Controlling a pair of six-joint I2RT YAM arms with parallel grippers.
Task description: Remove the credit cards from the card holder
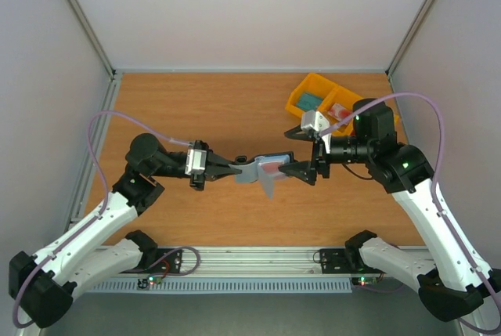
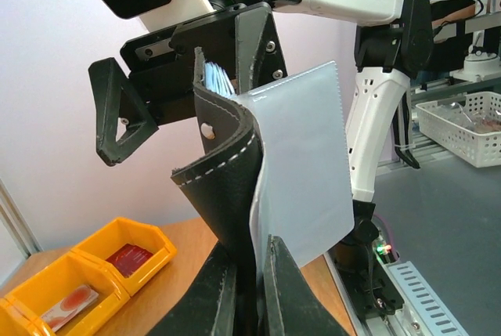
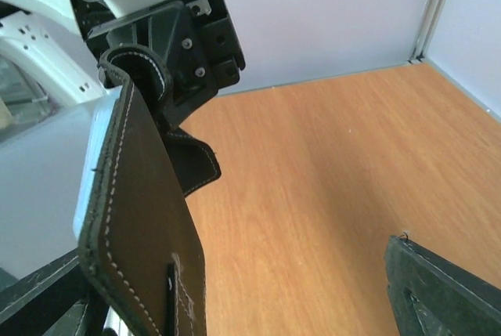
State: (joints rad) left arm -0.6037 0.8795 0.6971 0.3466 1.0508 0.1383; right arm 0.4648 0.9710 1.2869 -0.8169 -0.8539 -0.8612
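The holder (image 1: 258, 171) hangs in the air above the middle of the desk (image 1: 196, 109), stretched between the two hands. Its dark stitched leather curves open, and a pale flap (image 2: 301, 164) hangs from its inside. A red card (image 1: 272, 167) shows in the open fold in the top view. In the left wrist view, pale blue card edges (image 2: 217, 77) stick out of the holder's top end.

The left hand (image 1: 227, 170) is clamped on the holder's end nearer the left edge, its fingers (image 2: 278, 289) pinching leather and flap together. The right hand (image 1: 301, 170) meets the other end with its jaws spread wide. One finger (image 3: 39, 301) is just beside the leather; the other (image 3: 438, 289) is well apart from it.

A yellow tray (image 1: 301, 89) sits in the far right corner of the desk. A red card (image 2: 129, 259) lies in one of its compartments, and a pale item with a red patch (image 2: 70, 305) lies in the next.
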